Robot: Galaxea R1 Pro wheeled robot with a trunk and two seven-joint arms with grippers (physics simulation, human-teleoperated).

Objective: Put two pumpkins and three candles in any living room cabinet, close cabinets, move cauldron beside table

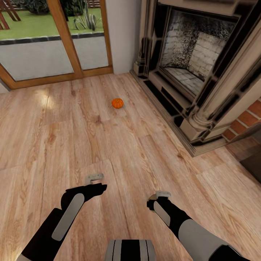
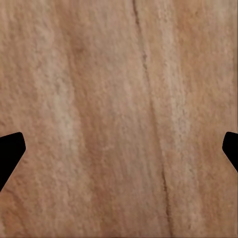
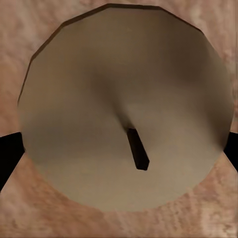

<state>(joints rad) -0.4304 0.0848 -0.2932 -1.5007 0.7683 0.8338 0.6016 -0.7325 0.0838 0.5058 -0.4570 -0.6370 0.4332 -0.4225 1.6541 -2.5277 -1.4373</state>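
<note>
The left gripper (image 2: 119,148) stands wide open over bare wooden floor (image 1: 108,145), its two dark fingertips (image 2: 10,153) far apart and touching nothing. In the right wrist view, the right gripper (image 3: 119,153) shows a dark fingertip at each side of a candle (image 3: 124,109), hard against its round edge; whether they press on it I cannot tell. The candle is pale beige, seen from above, with a short dark wick near its middle. One pumpkin (image 1: 117,103) sits on the floor farther off, ahead of both arms, between the glass door (image 1: 54,54) on the far left and the fireplace (image 1: 195,72) on the right. It is small, round, orange and ribbed.
</note>
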